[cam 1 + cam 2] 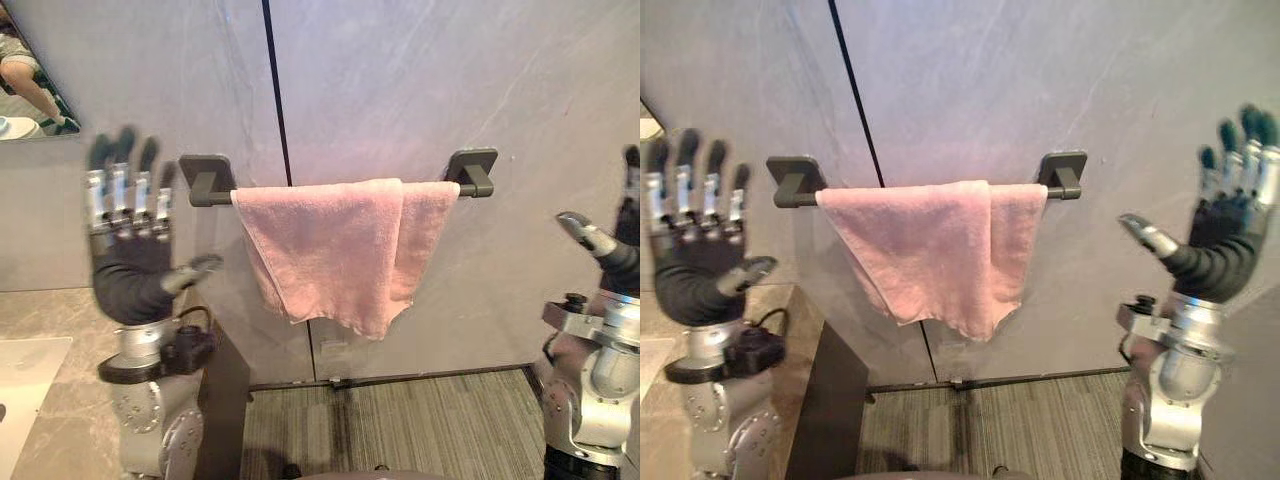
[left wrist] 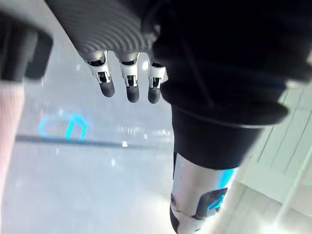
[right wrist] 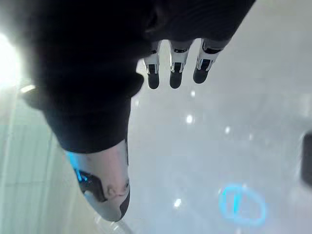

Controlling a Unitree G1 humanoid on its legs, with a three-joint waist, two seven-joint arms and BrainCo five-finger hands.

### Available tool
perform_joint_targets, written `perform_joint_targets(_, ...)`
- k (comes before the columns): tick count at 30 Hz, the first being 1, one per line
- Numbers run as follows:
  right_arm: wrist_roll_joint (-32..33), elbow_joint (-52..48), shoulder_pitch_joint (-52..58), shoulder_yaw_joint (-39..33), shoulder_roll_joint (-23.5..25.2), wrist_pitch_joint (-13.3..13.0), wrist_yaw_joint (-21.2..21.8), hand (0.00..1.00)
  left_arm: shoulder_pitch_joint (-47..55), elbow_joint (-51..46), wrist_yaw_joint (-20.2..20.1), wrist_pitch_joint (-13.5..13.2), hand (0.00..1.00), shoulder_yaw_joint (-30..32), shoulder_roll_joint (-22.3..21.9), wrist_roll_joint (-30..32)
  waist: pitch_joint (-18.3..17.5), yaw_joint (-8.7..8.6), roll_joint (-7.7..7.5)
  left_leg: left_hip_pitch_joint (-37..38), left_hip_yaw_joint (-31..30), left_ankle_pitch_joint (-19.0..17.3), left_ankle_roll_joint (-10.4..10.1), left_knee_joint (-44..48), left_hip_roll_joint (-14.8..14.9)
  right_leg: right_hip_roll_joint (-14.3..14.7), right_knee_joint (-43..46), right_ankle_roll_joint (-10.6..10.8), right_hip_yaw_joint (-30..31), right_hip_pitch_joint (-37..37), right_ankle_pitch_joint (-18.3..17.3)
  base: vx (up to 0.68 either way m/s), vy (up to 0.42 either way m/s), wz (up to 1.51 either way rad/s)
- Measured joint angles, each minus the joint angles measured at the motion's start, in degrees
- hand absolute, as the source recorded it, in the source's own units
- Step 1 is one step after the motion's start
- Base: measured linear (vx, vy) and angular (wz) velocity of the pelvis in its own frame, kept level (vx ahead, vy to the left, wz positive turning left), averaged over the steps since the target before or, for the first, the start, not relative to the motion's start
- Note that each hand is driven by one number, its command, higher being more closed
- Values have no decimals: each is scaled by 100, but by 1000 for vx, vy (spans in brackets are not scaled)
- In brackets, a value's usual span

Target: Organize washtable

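Fingers spread straight on left hand (image 1: 128, 265) and right hand (image 1: 1225, 240), flanking a pink cloth towel (image 1: 330, 250) draped over a dark wall rail (image 1: 210, 190); stone counter (image 1: 50, 315) near left.

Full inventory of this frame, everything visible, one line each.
towel: one, pink, draped over the bar, hanging down the wall
towel bar: one, dark grey, on the wall on two square mounts
wall: grey panels, black vertical seam
mirror: one, upper left corner
person: one, partly seen reflected in the mirror
countertop: one, beige stone, lower left
sink: one, white, set in the countertop
cabinet side: dark, under the countertop
floor: grey striped carpet, below the towel
left hand: raised left of the towel, fingers straight, holding nothing
right hand: raised right of the towel, fingers straight, holding nothing
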Motion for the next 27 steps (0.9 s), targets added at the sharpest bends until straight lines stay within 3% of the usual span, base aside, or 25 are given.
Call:
perform_joint_targets(5,463,13,-137,1212,-212,-2,566,0,-437,87,-449,3,0,-1046,320,-148,-47,6,42,15,33,1,1,1,-2,2,10,1,62,-8,2,-16,-4,-3)
perform_joint_targets(9,536,117,-222,1785,-368,30,756,0,-710,471,-642,31,0,-1712,508,-311,-51,5,40,21,40,2,2,1,0,5,13,1,70,-7,2,0,0,0)
perform_joint_targets(14,699,722,-281,2806,-809,270,1151,0,-990,1296,-940,342,0,-2593,775,-430,-68,-6,12,26,51,2,2,1,0,7,15,2,87,-10,2,0,0,0)
perform_joint_targets(27,641,1882,-360,3308,-1346,665,1222,0,-991,2434,-912,553,0,-2569,983,-367,-73,0,5,-9,107,4,4,1,1,11,66,2,117,-100,3,-5,-4,-1)
